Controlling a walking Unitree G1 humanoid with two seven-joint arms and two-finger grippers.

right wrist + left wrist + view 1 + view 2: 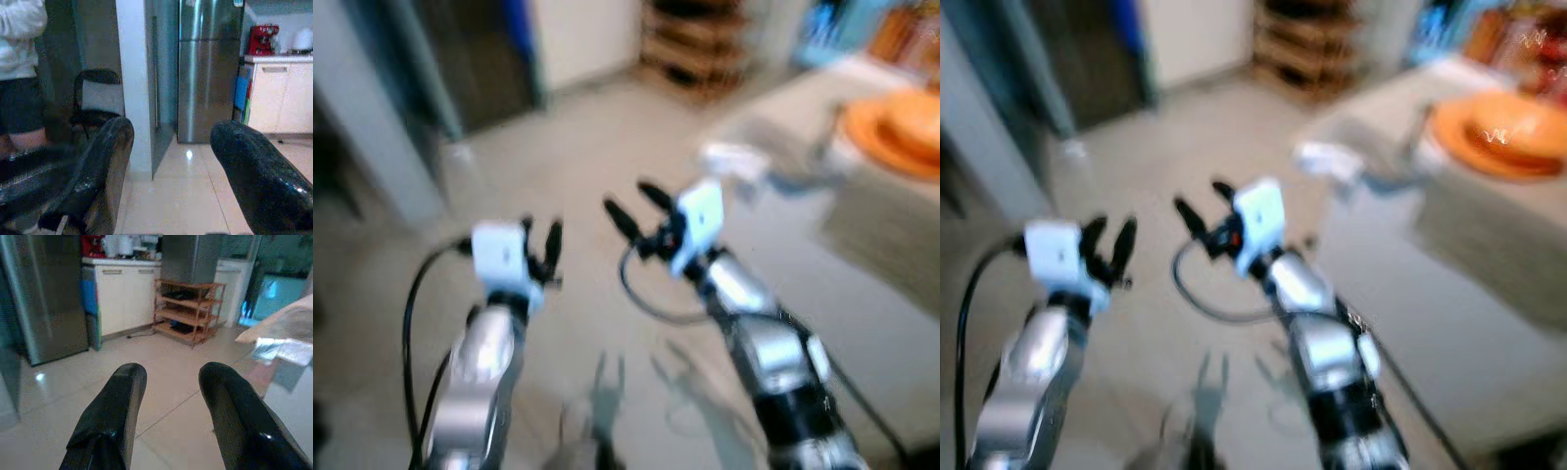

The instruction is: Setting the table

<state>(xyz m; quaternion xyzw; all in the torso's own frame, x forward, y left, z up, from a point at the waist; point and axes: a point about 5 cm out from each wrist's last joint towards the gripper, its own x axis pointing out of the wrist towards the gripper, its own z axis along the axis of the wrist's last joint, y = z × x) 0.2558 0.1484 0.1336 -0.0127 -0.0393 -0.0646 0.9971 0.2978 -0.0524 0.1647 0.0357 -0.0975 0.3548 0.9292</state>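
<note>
Both my claws, left gripper (540,253) and right gripper (636,211), were spread wide and carrying nothing; orange plates (893,129) sat stacked by the table's (862,294) far edge; I'd guess barely started.

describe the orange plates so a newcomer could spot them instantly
Start at the pale table on the robot's right, ahead of the right pincer. At its far end sits a stack of round orange plates. It is the one bright orange thing on the tabletop; the small blurred whitish item near the table's corner is pale.
</note>
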